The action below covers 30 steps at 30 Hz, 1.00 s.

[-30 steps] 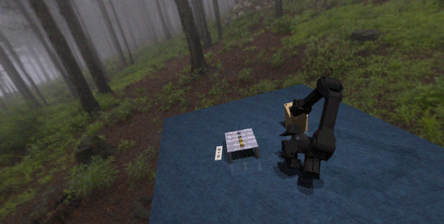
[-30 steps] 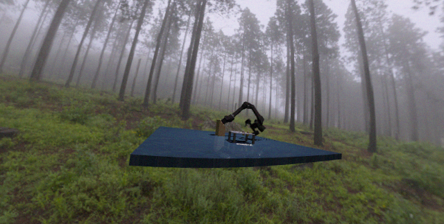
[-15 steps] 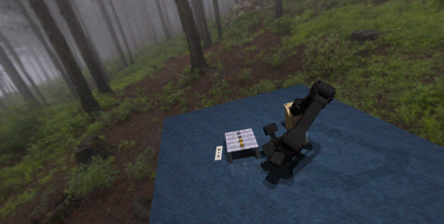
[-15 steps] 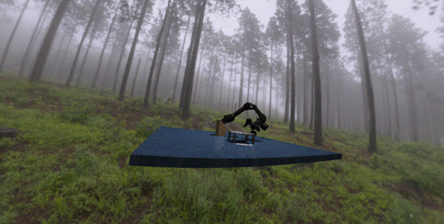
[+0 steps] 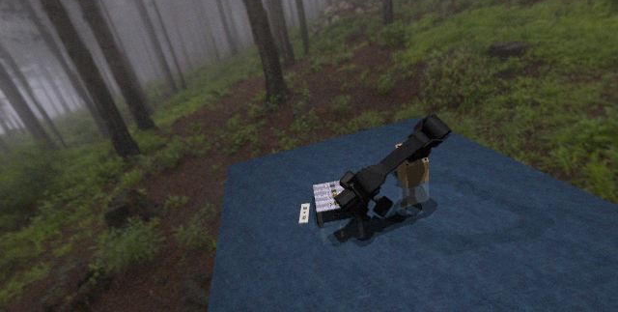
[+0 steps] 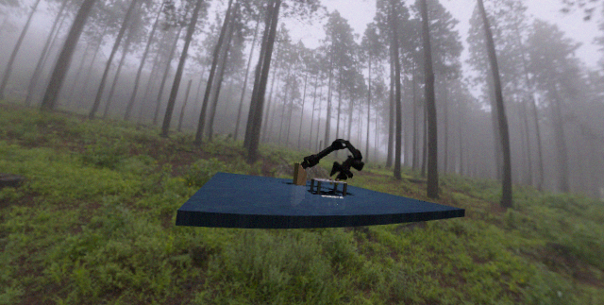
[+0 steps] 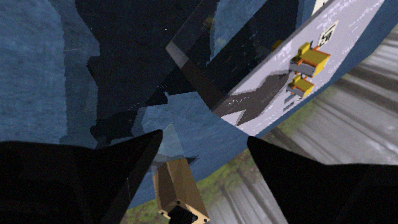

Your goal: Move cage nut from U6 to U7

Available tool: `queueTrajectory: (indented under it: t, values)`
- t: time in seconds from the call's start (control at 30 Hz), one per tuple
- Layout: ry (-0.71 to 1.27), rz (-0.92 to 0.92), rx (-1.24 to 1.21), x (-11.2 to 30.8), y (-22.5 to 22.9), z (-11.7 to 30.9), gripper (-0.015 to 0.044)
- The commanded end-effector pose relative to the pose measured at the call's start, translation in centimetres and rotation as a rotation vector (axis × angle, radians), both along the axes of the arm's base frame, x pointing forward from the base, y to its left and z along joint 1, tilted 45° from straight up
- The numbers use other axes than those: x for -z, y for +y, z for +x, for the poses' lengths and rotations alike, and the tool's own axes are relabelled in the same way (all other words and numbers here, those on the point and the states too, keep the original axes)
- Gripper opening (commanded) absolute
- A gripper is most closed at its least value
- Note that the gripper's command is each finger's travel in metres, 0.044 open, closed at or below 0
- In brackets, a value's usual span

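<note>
"How wide is that claw?" — "The gripper is spread right out, with nothing in its grasp. The wrist view shows daylight between the two dark fingertips."

"And the nuts?" — "Two, both yellow with orange edges, standing up from the pale rail plate. There's the larger-looking nut near a small printed label, and the smaller-looking nut just beside it. Neither is between the fingers. I can't read the hole numbers, so I can't tell which one sits at U6."

"Count the rest for me." — "One black arm, one tan block, one white card lying beside the raised plate, all on one blue table."

"Do the views agree?" — "Each has its own bit. From the side you see legs under the plate; from above, dark marks on the card. Only the wrist shows the nuts clearly — the arm partly covers the plate from above. The wings underneath I can't make out."
</note>
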State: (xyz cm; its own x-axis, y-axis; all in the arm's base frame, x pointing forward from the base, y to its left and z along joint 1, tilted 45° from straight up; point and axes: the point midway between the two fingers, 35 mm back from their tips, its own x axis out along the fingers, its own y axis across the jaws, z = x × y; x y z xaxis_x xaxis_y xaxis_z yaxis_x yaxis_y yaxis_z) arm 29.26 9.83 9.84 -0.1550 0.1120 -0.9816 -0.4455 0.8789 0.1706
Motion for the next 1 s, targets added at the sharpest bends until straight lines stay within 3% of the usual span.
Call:
queueTrajectory:
  t: [0.0, 0.57, 0.97]
  values:
    - [-0.146, 0.393, -0.373, 1.0, -4.3, 4.4, 0.044]
    - [-0.604, 0.64, -0.726, 1.2, -11.4, 8.0, 0.044]
    - [-0.609, 0.641, -0.729, 1.2, -11.4, 8.0, 0.044]
